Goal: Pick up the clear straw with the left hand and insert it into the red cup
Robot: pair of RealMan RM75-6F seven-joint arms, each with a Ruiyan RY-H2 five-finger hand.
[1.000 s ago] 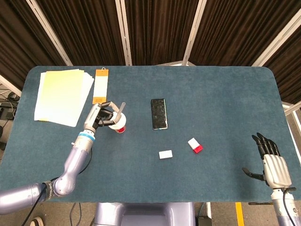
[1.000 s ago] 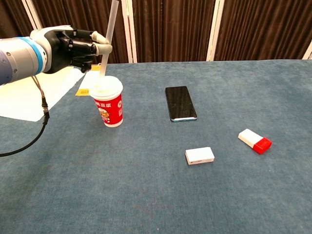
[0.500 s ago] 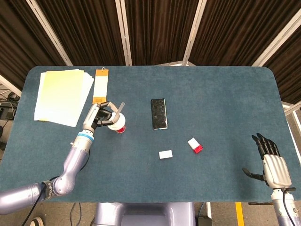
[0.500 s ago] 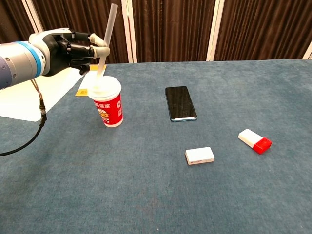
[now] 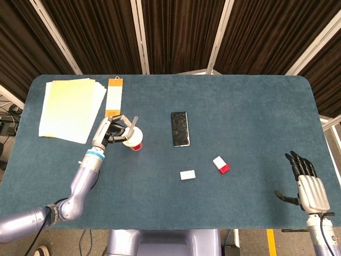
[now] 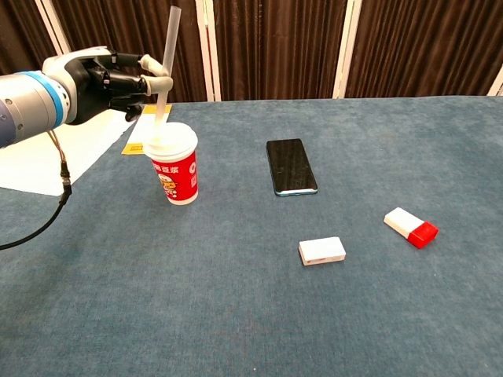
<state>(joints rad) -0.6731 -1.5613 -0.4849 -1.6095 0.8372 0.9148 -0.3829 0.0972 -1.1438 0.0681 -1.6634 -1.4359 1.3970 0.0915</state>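
Note:
The red cup with a white lid stands upright on the blue table, left of centre. A clear straw rises from its lid, leaning slightly right, with its lower end in the lid. My left hand is just above and left of the cup's top and pinches the straw's middle between its fingertips. In the head view the same left hand sits above the cup. Far off at the lower right, my right hand hangs with its fingers spread, holding nothing.
A black phone lies right of the cup. A white block and a red-and-white block lie nearer the front. Yellow papers and an orange tag lie at the back left.
The straw has sunk further into the cup's lid and its top has swung left, so it stands more upright. My left hand shifted slightly left with it. The right hand has not moved.

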